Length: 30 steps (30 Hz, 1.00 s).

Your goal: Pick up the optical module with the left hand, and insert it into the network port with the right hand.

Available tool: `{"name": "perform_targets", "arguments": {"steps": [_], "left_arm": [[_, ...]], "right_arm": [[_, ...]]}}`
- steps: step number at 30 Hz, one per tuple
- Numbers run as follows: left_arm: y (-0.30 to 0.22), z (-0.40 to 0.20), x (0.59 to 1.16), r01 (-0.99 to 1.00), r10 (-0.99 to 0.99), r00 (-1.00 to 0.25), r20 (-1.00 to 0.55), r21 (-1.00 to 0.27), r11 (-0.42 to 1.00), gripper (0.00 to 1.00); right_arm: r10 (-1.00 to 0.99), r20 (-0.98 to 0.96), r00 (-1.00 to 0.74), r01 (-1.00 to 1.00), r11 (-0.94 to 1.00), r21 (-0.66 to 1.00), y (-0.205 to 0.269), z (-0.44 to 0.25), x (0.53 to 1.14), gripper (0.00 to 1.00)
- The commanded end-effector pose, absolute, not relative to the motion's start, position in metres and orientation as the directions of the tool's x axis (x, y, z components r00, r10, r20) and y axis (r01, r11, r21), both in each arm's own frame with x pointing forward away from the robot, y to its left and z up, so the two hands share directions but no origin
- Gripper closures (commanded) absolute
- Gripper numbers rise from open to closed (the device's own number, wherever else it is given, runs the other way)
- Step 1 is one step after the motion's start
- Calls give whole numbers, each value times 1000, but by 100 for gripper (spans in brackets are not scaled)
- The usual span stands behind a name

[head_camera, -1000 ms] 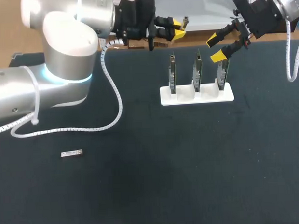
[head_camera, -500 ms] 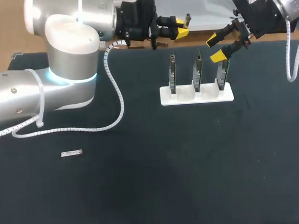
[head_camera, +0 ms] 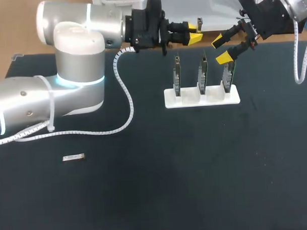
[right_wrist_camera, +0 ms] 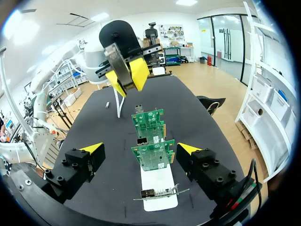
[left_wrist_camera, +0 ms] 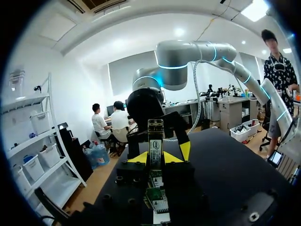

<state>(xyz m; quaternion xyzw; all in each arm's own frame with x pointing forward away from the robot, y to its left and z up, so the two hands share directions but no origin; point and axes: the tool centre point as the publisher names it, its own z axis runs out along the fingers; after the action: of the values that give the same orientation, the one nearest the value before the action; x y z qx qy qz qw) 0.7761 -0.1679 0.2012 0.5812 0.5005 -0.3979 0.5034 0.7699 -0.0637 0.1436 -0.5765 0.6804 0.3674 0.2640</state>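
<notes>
1. Markings. In the left wrist view, the optical module in the left hand carries a small printed label (left_wrist_camera: pixel 154 145). The optical module (head_camera: pixel 73 157) shows the word "intel".

2. Optical module. A second one lies flat on the dark counter (head_camera: pixel 195 169), well apart from both hands. In the head view it sits between 7 and 8 o'clock from the left hand (head_camera: pixel 194 33) and at about 8 o'clock from the white holder (head_camera: pixel 191 99). Nothing touches it.

3. Left hand. It is held above the counter's far edge, at 11 o'clock from the holder. The fingers stand slightly apart and hold an optical module.

4. Right hand (head_camera: pixel 221 49). It is at 1 o'clock from the holder. The fingers are spread wide and grip nothing. Its lower yellow tip is just above the rightmost card.

5. Network cards (head_camera: pixel 203 75). Three stand upright, side by side in the holder. In the right wrist view they line up ahead of the right hand (right_wrist_camera: pixel 141 149), with the left hand (right_wrist_camera: pixel 127 75) beyond them.
</notes>
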Motion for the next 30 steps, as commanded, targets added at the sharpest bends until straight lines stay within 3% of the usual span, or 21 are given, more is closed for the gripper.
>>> {"name": "perform_targets", "arguments": {"steps": [1,30], "left_arm": [[-172,196,782,985,180,173,-968,175,-6,100],[-183,173,782,999,216,43,-975,38,-27,100]], "right_arm": [[-590,-783,-195,-979,68,193,-64,144,769,0],[-590,-783,-195,-979,68,193,-64,144,769,0]]}}
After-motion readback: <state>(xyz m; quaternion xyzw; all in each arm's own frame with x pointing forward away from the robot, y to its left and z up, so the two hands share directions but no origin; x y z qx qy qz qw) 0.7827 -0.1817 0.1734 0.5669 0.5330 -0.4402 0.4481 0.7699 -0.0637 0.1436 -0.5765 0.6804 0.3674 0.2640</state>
